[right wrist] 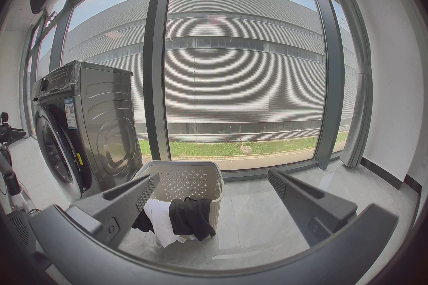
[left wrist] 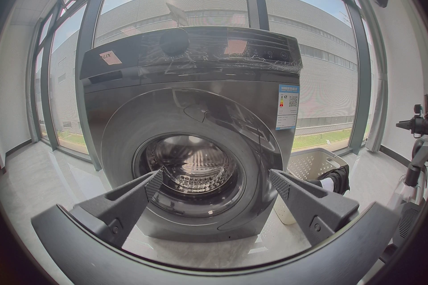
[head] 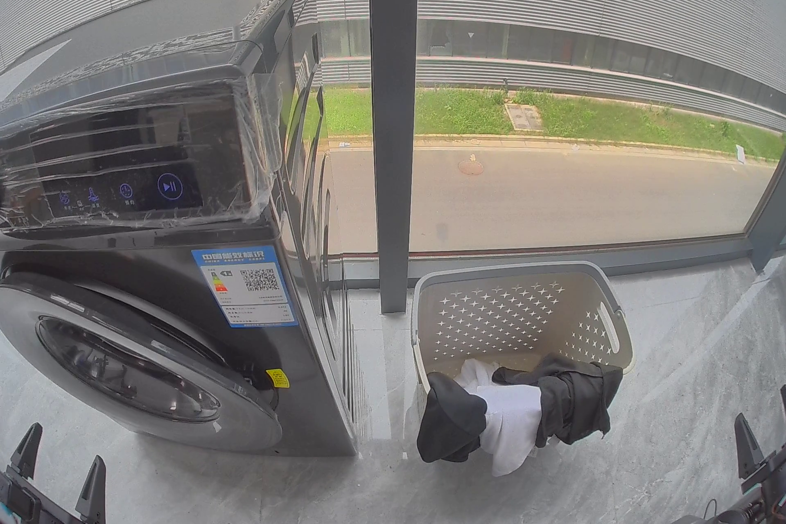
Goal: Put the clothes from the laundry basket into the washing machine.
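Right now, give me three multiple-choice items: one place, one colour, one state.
1. Where is the laundry basket relative to the washing machine? A on top; B on the floor to its right; C behind.
2. The clothes are: A red; B black and white; C green.
3. The left gripper is: A open, empty; B shut on cloth; C shut on a handle.
B: it stands on the floor beside the machine. B: dark and white pieces hang over its rim. A: jaws apart, nothing between.
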